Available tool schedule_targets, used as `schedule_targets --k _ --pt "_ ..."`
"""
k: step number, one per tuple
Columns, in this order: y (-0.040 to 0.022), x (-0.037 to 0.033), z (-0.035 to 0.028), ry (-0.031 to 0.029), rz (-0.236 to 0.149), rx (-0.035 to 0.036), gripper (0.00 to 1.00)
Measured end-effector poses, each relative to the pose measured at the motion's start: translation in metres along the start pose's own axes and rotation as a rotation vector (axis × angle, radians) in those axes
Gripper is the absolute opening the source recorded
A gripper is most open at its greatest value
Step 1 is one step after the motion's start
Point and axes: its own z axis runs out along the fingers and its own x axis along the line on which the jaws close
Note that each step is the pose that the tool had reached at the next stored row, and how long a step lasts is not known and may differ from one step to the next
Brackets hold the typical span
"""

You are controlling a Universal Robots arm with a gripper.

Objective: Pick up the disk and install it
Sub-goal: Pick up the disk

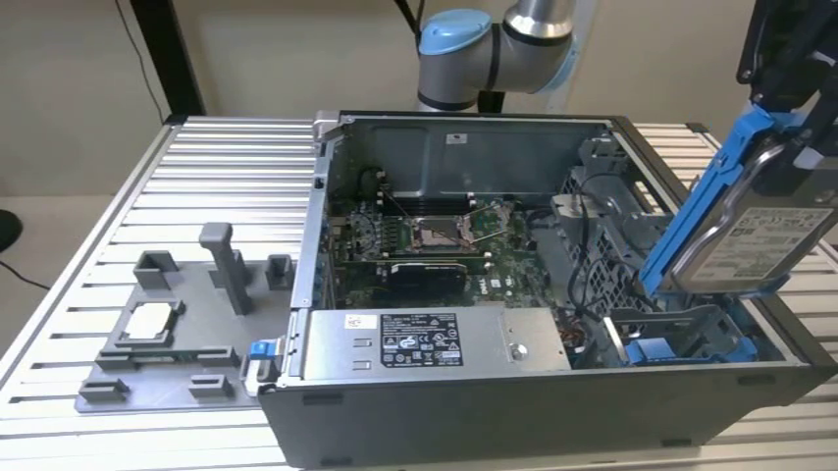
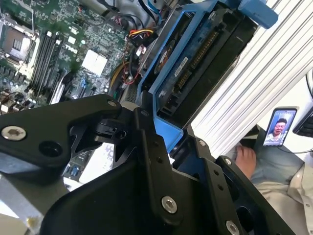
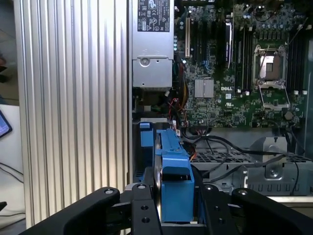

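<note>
disk (image 1: 766, 240) tilted over drive bay (image 1: 681, 339), motherboard (image 1: 392, 231) beside

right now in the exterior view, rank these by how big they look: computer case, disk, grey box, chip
1. computer case
2. disk and grey box: about alike, and the disk may be nearer, so unranked
3. chip

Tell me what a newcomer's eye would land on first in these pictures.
The disk in its blue carrier stands out first. It is clamped in the end effector and tilted steeply over the open computer case at the exterior view's right. Next comes the exposed green motherboard inside the case, with a large grey box bearing a black label in front of it in the exterior view.
</note>
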Motion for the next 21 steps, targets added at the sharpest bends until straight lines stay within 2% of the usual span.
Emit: schedule_targets --k 12,21 --pt "-0.0002 0.0001 0.0138 0.0001 0.0 0.0 0.0" --pt "-0.0002 0.0002 0.0147 0.0002 0.0 0.0 0.0"
